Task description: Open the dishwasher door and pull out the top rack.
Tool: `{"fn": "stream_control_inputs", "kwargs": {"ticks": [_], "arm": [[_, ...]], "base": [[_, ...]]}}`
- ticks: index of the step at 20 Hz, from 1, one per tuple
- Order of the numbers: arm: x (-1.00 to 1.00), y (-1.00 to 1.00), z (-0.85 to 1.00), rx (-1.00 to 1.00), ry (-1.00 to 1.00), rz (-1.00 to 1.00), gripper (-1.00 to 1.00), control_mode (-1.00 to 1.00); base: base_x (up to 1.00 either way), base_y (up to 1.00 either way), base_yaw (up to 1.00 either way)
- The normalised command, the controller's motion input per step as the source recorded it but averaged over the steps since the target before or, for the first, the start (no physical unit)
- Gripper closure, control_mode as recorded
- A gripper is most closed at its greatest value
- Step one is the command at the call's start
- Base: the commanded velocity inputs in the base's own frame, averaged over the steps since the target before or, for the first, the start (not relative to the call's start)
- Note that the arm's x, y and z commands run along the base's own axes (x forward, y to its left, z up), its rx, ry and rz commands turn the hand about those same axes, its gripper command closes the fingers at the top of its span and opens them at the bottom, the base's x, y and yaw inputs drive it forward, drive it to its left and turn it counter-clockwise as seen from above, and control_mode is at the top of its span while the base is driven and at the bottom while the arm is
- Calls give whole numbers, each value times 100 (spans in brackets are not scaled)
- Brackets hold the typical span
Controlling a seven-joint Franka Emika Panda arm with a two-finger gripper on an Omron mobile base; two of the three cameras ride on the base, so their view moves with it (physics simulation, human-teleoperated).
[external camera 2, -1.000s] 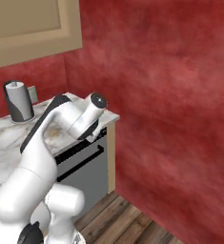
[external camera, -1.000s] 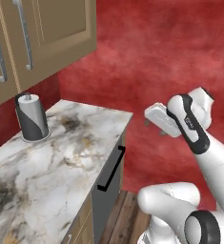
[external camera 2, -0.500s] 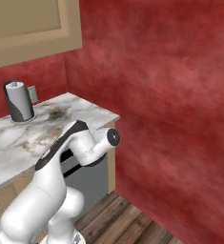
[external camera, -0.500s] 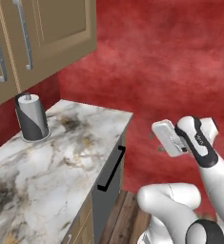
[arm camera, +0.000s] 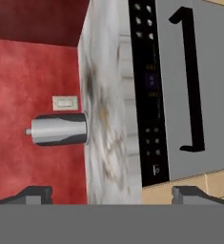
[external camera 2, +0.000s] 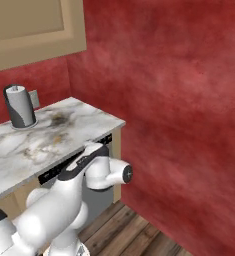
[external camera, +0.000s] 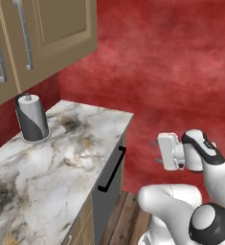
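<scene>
Dishwasher door (arm camera: 189, 86) shut, under the marble surface (external camera: 47, 162). End effector (arm camera: 113, 193) open, empty, well clear. Door looks stiff, hinged, probably heavy; grab black bar handle (arm camera: 193, 81) mid-span.

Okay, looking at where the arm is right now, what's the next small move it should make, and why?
Probably move the gripper forward toward the long black bar handle on the dark grey dishwasher door. The door looks closed, flush under the marble countertop, and the gripper is open and apart from the handle, facing the dishwasher front in the hand view. Closing that gap comes before any grasp.
</scene>
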Motion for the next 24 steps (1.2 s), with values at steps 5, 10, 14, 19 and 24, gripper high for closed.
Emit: {"fn": "stream_control_inputs", "kwargs": {"ticks": [5,10,14,19,24], "arm": [[18,0,-45,8,0,0,-100,-100],[21,0,-41,0,-1,0,-100,-100],[21,0,-34,0,-6,0,-100,-100],[29,4,-34,0,-8,0,-100,-100],[26,13,-38,0,-9,0,-100,-100]], "base": [[0,0,0],[0,0,0],[0,0,0],[0,0,0],[0,0,0]]}}
